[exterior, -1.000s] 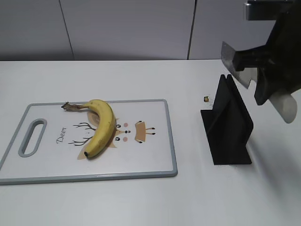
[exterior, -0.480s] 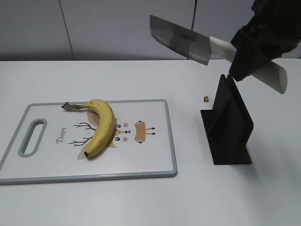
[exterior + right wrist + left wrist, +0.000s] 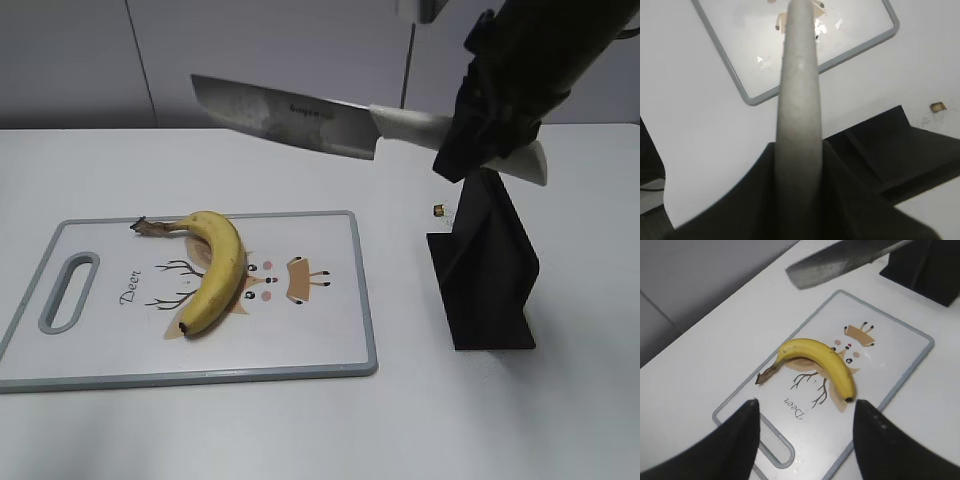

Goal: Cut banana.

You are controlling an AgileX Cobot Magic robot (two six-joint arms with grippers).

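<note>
The yellow banana [image 3: 215, 268] lies on the white cutting board [image 3: 320, 340], stem at the far left; it also shows in the left wrist view [image 3: 822, 359]. My right gripper [image 3: 480, 130] is shut on the white handle of a cleaver knife [image 3: 290, 118] and holds it high, blade pointing left above the board's far edge. The handle [image 3: 799, 100] runs up the middle of the right wrist view. The blade [image 3: 840, 262] shows at the top of the left wrist view. My left gripper [image 3: 805, 432] is open and empty, hovering above the board's handle end; it is out of the exterior view.
A black knife stand [image 3: 485, 265] stands to the right of the board, and shows in the right wrist view [image 3: 900, 150]. A small brass-coloured object [image 3: 438, 210] lies on the table behind the stand. The board has a grey rim and a handle slot [image 3: 68, 290] at the left.
My right gripper has swung the knife out from over the stand and carried it left, so the blade now reaches over the board's far side. The banana has not moved.
</note>
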